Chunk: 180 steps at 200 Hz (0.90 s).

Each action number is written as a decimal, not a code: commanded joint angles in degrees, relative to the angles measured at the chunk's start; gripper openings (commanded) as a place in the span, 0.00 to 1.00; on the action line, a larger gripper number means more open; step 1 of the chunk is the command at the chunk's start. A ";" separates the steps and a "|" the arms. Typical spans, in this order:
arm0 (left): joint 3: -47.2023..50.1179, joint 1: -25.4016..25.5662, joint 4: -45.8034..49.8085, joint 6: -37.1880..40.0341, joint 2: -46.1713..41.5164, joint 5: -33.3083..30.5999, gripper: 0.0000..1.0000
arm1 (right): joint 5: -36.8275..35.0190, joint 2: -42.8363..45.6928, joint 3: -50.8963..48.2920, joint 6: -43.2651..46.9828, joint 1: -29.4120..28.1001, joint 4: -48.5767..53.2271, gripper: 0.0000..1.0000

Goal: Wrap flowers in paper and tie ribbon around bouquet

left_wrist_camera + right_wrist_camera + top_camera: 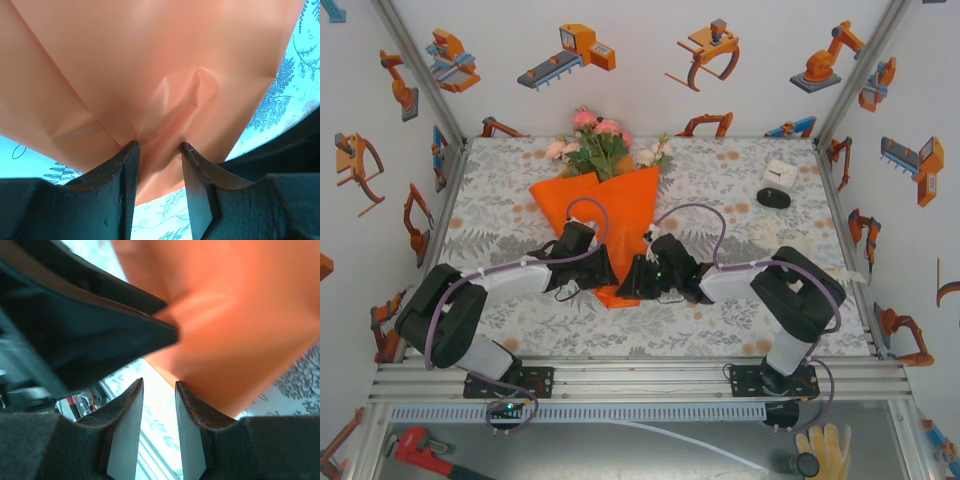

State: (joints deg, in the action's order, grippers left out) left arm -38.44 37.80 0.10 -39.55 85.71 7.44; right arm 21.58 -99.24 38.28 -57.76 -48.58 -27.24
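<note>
Paper (165, 75) tip, pinched between left fingers (125, 175) (right fingers (127, 420) apart, alongside)

L arm (510, 278) & R arm (735, 283) reach inward, elbows out; L claw (159, 146) pinches paper (150, 65) fold; R claw (159, 385) jaws slightly apart.

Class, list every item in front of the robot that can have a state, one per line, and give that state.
flowers, bundled in the paper, blooms sticking out of the wide far end
paper, folded into a cone around the flowers
left fingers, closed on the cone's narrow end
right fingers, apart, nothing between them
</note>
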 commanded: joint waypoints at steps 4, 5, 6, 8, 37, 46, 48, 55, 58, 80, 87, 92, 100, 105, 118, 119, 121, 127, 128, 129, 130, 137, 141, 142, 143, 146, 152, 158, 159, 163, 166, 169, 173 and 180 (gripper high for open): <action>0.91 0.17 3.55 2.04 1.76 -2.96 0.42 | -1.97 -4.47 -3.96 -3.23 0.33 -5.90 0.34; 0.91 0.17 3.53 2.12 1.75 -3.00 0.41 | -1.98 -4.56 -4.03 -3.23 0.33 -5.85 0.34; 0.91 0.17 3.56 2.16 1.74 -3.02 0.42 | -1.94 -4.80 -4.12 -3.22 0.33 -5.88 0.34; 0.93 0.17 3.58 2.23 1.72 -3.11 0.41 | -1.86 -4.97 -4.23 -3.23 0.35 -5.89 0.34; 0.22 0.15 5.55 3.80 0.47 -4.53 0.41 | -0.20 -5.90 -5.45 -3.93 0.11 -6.75 0.34; -0.07 0.16 5.94 4.45 -0.17 -4.85 0.41 | -0.31 -4.93 -6.42 -4.12 0.18 -6.90 0.34; -0.17 0.17 6.03 4.61 -0.32 -4.84 0.41 | -0.38 -4.76 -6.63 -4.07 0.22 -6.87 0.33; -0.35 0.15 6.04 5.03 -0.71 -4.83 0.41 | -0.53 -3.13 -6.89 -3.99 0.32 -6.70 0.33; -0.36 0.12 6.02 5.20 -0.94 -4.71 0.42 | -0.50 -2.39 -6.86 -3.94 0.46 -6.54 0.33; -1.08 0.14 7.04 5.36 -1.29 -4.90 0.41 | -0.23 2.80 -4.08 -3.42 1.08 -2.78 0.34; -1.01 0.11 7.17 5.34 -1.31 -5.28 0.41 | -0.20 4.14 -3.14 -3.33 1.44 -2.60 0.34; -0.90 0.13 7.31 5.25 -1.29 -5.60 0.41 | -0.23 4.82 -2.62 -3.38 1.86 -2.55 0.34; -0.72 0.17 7.26 5.21 -1.17 -5.71 0.41 | -0.53 5.57 -2.05 -3.56 2.90 -2.49 0.34; -0.71 0.17 7.23 5.19 -1.13 -5.69 0.41 | -0.91 5.72 -1.84 -3.60 3.65 -2.52 0.34; -0.51 0.17 6.85 4.87 -0.81 -5.15 0.41 | -1.84 4.70 -1.46 -3.49 5.38 -2.55 0.34; -0.50 0.12 6.85 4.85 -0.81 -5.11 0.41 | -1.91 4.51 -1.46 -3.50 5.49 -2.55 0.34; -0.46 0.20 6.76 4.79 -0.72 -5.01 0.41 | -1.97 4.08 -1.43 -3.50 5.68 -2.55 0.34; -0.42 0.25 6.62 4.61 -0.62 -4.80 0.41 | -1.63 2.70 -1.52 -3.86 6.26 -3.35 0.34; -0.42 0.25 6.56 4.54 -0.63 -4.80 0.41 | -1.55 2.45 -1.53 -3.90 6.32 -3.57 0.34; -0.42 0.25 6.53 4.56 -0.63 -4.80 0.41 | -1.37 2.02 -1.54 -3.97 6.36 -3.76 0.34; -0.46 0.25 6.51 4.56 -0.63 -4.76 0.41 | -1.24 1.81 -1.54 -4.09 6.46 -3.95 0.34; -0.48 0.25 6.45 4.41 -0.51 -4.69 0.41 | -0.34 -0.45 -1.67 -4.56 6.48 -5.49 0.34; -0.44 0.26 6.45 4.35 -0.62 -4.70 0.41 | 0.12 -1.70 -1.88 -4.78 6.32 -6.39 0.34; -0.43 0.26 6.43 4.33 -0.63 -4.71 0.41 | 0.21 -2.07 -1.93 -4.85 6.27 -6.58 0.34; -0.42 0.26 6.42 4.32 -0.63 -4.71 0.41 | 0.30 -2.26 -2.00 -4.88 6.24 -6.85 0.34; -0.46 0.26 6.45 4.31 -0.63 -4.82 0.41 | 0.44 -3.34 -2.36 -5.05 6.15 -7.46 0.34; -0.41 0.34 6.48 4.21 -0.78 -4.89 0.41 | 0.60 -5.15 -3.22 -5.74 5.96 -8.72 0.34; -0.40 0.34 6.42 4.29 -0.80 -5.00 0.41 | 0.88 -6.83 -4.48 -6.63 5.87 -10.47 0.34; -0.41 0.34 6.41 4.30 -0.85 -5.04 0.41 | 0.94 -7.10 -4.68 -6.74 5.87 -10.95 0.34; -0.39 0.29 6.54 4.37 -0.84 -5.05 0.41 | 1.19 -8.18 -5.56 -7.25 5.86 -12.41 0.33; -0.40 0.34 6.64 4.44 -0.92 -5.23 0.41 | 1.26 -8.77 -6.23 -7.62 5.86 -13.30 0.33; -0.44 0.34 6.69 4.48 -0.98 -5.29 0.41 | 1.19 -9.19 -6.81 -7.85 5.86 -14.05 0.33; -0.44 0.33 6.84 4.55 -1.01 -5.31 0.41 | 1.11 -9.52 -7.42 -8.05 5.86 -14.53 0.33; -0.39 0.33 7.02 4.65 -1.12 -5.38 0.41 | 0.92 -9.70 -8.12 -7.99 5.86 -14.75 0.33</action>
State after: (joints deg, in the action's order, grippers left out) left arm -39.05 38.00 2.81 -36.40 84.86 4.43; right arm 23.57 -104.84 34.89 -64.99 -42.15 -41.36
